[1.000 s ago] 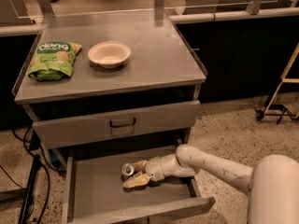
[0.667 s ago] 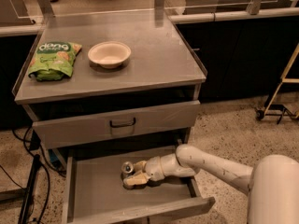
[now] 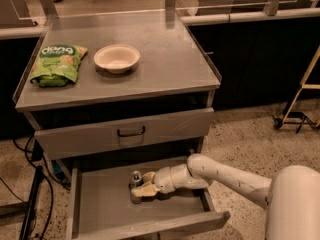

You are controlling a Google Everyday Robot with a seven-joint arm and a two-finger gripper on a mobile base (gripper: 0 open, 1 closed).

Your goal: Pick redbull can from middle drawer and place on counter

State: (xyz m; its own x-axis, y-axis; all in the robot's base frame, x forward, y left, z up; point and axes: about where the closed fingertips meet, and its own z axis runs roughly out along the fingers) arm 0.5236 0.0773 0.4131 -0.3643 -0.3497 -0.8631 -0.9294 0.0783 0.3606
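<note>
Grey steel drawer (image 3: pixel 100 204) stands pulled open in the lower middle of the frame, and the can (image 3: pixel 135 178) stands upright on its floor, left of centre. The gripper (image 3: pixel 139 185) reaches in from the right on a white arm (image 3: pixel 225 176), its two fingers closed against the can's sides. Above, a shut drawer with a black handle (image 3: pixel 131 132). On the counter (image 3: pixel 165 59), in the upper left, lie a green bag (image 3: pixel 56 64) and a bowl (image 3: pixel 117 58) just beside it.
</note>
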